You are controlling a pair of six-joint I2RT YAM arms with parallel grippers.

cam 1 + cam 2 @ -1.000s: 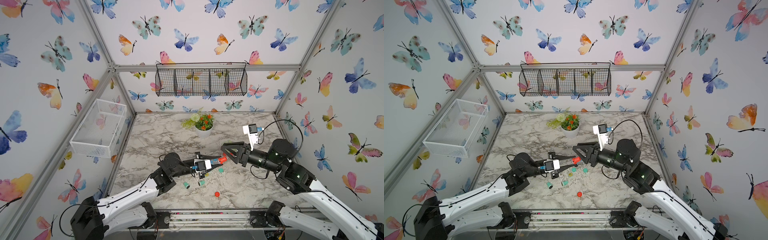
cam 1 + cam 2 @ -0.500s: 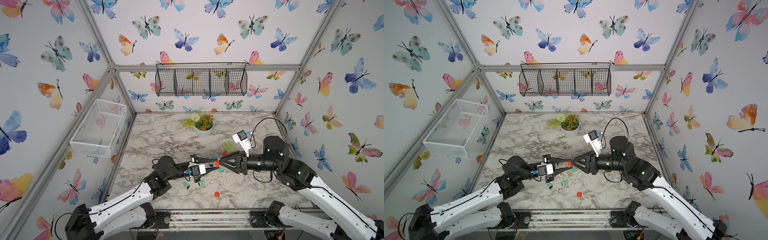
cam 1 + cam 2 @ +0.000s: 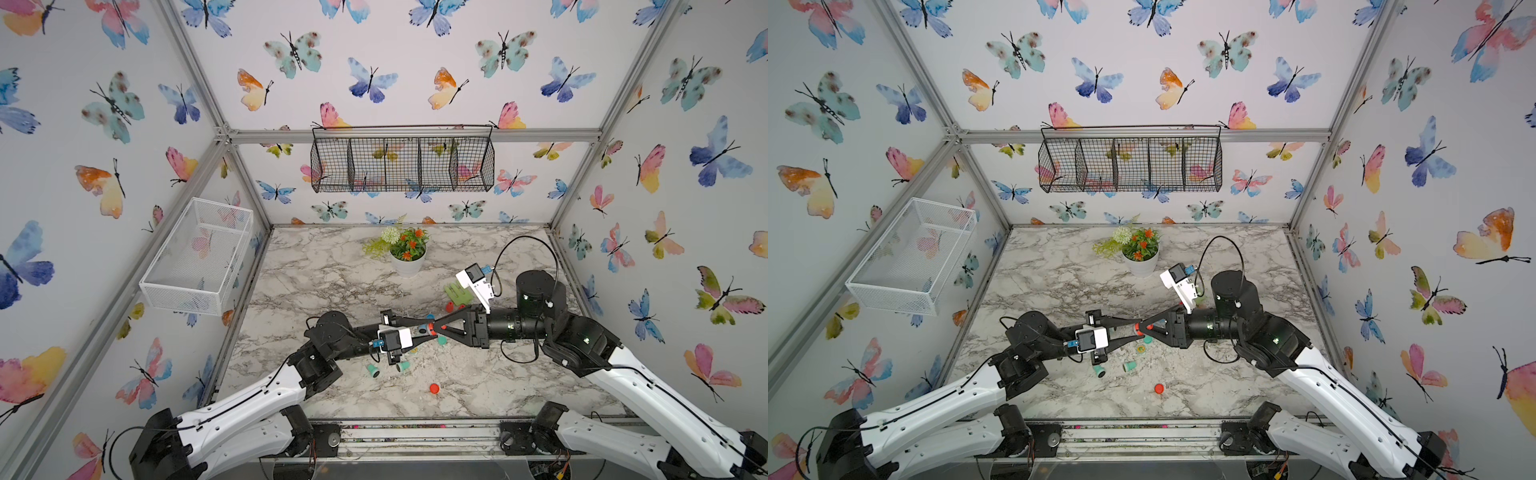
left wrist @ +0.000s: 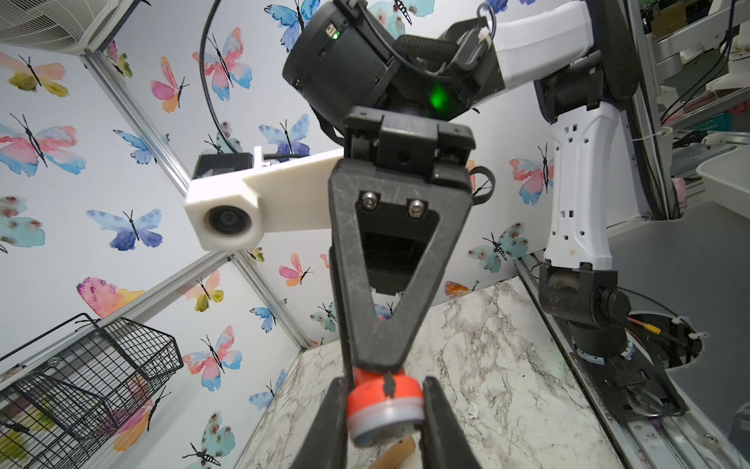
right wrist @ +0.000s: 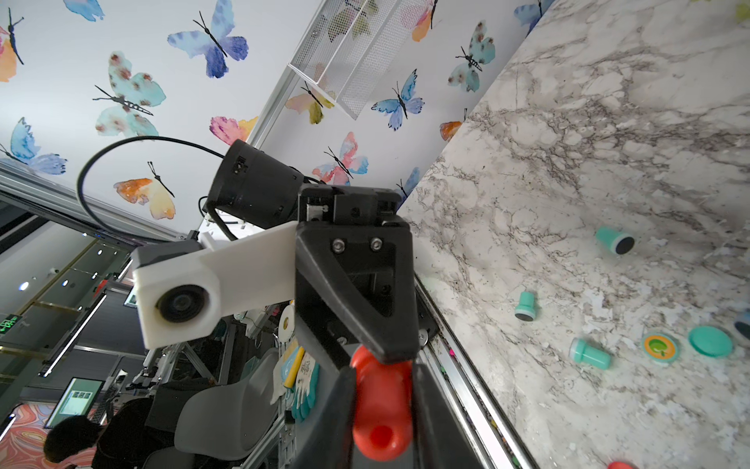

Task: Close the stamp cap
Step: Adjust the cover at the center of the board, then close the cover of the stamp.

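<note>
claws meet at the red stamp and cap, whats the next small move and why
Probably finish closing the right claw on the red stamp, then open the left claw to let it go: the left is shut, the right nearly so, tip to tip, and whether the cap is seated is unclear.

left gripper [image 3: 422,329]: tip to tip with the right gripper [image 3: 441,328], above the table [image 3: 332,270].
stamp [image 5: 379,410]: inside the closing right gripper.
cap [image 4: 385,418]: clasped inside the left gripper, against the stamp's end.
loose stamps [image 3: 372,370]: on the table, below the left gripper.
loose cap [image 3: 434,388]: on the table, in front of both grippers.
plant pot [image 3: 408,266]: on the table, well behind both grippers.
wire basket [image 3: 403,166]: on the back wall.
mesh tray [image 3: 183,297]: on the wall left of the left gripper.
</note>
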